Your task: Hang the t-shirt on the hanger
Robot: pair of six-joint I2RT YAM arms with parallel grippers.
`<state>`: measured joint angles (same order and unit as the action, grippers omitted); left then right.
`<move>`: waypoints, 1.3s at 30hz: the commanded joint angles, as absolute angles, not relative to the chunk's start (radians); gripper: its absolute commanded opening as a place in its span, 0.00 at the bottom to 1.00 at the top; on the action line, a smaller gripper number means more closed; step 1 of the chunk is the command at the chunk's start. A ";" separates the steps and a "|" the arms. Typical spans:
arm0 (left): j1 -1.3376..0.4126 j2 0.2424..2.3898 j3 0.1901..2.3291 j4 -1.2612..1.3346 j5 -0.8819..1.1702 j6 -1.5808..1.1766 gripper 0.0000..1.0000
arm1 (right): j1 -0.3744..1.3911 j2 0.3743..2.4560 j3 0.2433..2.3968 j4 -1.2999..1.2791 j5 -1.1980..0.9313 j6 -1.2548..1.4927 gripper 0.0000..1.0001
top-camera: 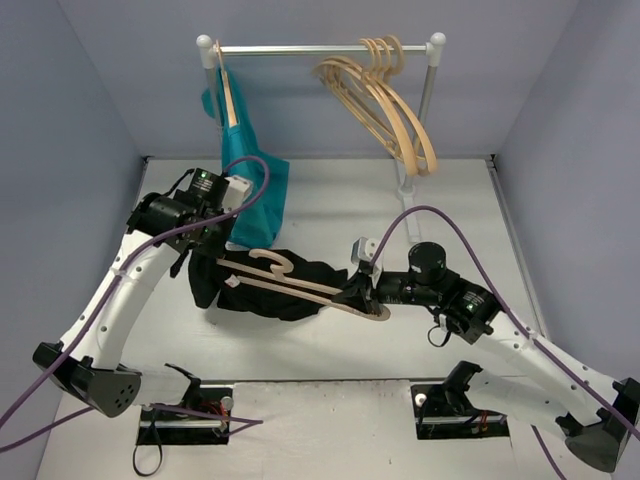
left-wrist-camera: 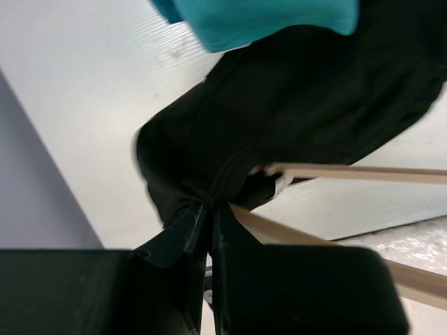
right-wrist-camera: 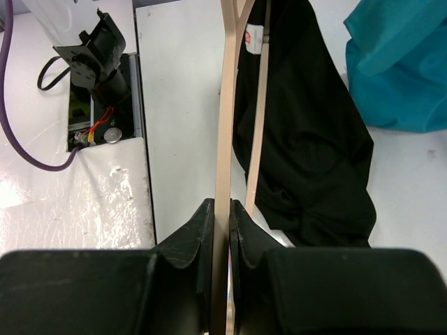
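Left gripper [left-wrist-camera: 208,207] pinches t-shirt [left-wrist-camera: 300,105]; right gripper [right-wrist-camera: 221,209] clamps hanger [right-wrist-camera: 225,105].

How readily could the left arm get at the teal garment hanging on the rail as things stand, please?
Probably yes for reach: the teal garment hangs right beside the left claw, nothing between. But that claw is shut on the t-shirt and would have to let go first.

No text, brand or number can be read in any view. A small white tag [right-wrist-camera: 253,38] sits on the black t-shirt [right-wrist-camera: 307,139], seen from the right wrist. It carries a red mark, but this is too small and blurred to read.
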<state>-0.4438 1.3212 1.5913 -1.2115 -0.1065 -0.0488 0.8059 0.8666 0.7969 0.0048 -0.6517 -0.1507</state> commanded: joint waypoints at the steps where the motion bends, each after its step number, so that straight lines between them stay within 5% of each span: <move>1: -0.460 1.298 1.653 -1.129 0.049 0.025 0.01 | 0.813 0.885 0.821 0.186 -0.772 -0.146 0.00; 12: -0.556 1.308 1.879 -1.134 0.060 0.034 0.01 | 0.726 0.866 0.882 0.372 -0.660 -0.114 0.00; 23: -0.575 1.243 1.914 -1.137 0.054 -0.033 0.01 | 0.681 0.785 0.678 0.612 -0.605 0.049 0.00; 39: -0.611 1.360 2.080 -1.138 -0.036 -0.003 0.01 | 0.681 0.882 0.704 0.705 -0.716 0.036 0.00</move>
